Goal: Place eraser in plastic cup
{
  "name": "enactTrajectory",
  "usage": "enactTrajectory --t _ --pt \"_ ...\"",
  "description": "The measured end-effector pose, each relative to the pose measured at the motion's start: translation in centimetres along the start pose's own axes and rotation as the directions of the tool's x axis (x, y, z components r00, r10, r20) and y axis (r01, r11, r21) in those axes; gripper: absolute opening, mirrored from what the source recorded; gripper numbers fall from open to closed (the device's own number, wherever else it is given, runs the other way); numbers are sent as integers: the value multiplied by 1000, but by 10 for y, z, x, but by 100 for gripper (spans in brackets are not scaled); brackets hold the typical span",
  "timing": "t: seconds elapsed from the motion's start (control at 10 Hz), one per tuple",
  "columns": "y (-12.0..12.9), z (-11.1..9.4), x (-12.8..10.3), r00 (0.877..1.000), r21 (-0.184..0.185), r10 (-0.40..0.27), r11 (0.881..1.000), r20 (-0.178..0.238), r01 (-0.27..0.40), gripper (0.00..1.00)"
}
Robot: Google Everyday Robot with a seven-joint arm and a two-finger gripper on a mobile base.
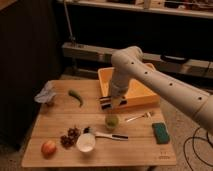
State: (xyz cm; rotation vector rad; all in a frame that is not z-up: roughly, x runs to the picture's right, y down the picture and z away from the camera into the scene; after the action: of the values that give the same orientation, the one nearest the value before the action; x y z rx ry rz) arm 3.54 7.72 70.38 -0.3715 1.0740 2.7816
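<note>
The eraser (106, 103), a flat block striped black, white and reddish along its length, sits at the tip of the gripper (113, 102), held above the wooden table (65, 115) just in front of the orange tub (145, 97). The gripper appears pinched on the eraser at one end, so most of the block protrudes to the left in the camera view. The long axis of the eraser runs roughly level, left to right and slightly tilted, not pointing down. The plastic cup (111, 121), a short translucent light-green vessel, stands upright on the table directly below and slightly nearer the camera than the gripper, apart from it with a visible gap. This vertical relation governs the coming move: the cup lies almost straight beneath the held end, while the free end of the eraser overhangs to the left of the cup mouth. Judgement: a small shift to centre the block over the opening, then a descent and release, is required; because the block lies crosswise, it may bridge or strike the rim instead of dropping in. A white bowl (86, 142) and a utensil (107, 135) lie just beyond the cup toward the camera and are not involved.
</note>
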Motion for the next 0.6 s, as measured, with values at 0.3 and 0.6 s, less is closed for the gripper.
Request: enactTrajectory --t 0.3,0.6 --pt "-25 24 -10 1000 15 16 1000 13 -16 0" --pt "-27 37 -19 1000 14 5 1000 -28 -5 0"
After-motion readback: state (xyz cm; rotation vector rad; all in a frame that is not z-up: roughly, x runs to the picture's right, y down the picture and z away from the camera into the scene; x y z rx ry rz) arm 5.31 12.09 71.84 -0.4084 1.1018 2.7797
